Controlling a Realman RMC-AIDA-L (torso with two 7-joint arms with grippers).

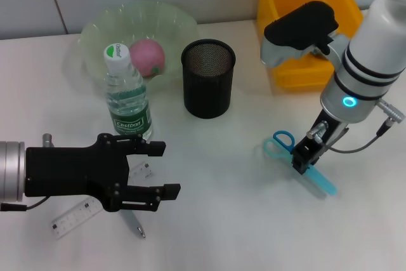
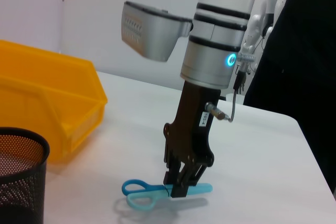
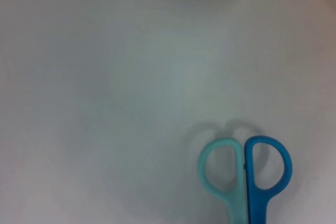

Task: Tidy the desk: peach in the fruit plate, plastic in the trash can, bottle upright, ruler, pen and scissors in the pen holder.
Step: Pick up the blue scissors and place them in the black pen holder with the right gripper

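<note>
The blue and teal scissors (image 1: pixel 309 166) are held just above the white desk at the right, handles toward the pen holder (image 1: pixel 208 78). My right gripper (image 1: pixel 301 162) stands straight down on their middle, shut on them (image 2: pixel 176 186). The right wrist view shows the scissors' handles (image 3: pixel 244 174). My left gripper (image 1: pixel 163 170) hovers open at the lower left, above the white ruler (image 1: pixel 73 216) and the pen (image 1: pixel 134 223). The bottle (image 1: pixel 127 96) stands upright. A pink peach (image 1: pixel 148 57) rests in the green fruit plate (image 1: pixel 95 30). Plastic is in view.
A yellow bin (image 1: pixel 304 11) stands at the back right, just behind my right arm. The black mesh pen holder (image 2: pixel 16 177) is between the bottle and the scissors. Bare desk lies between the two grippers.
</note>
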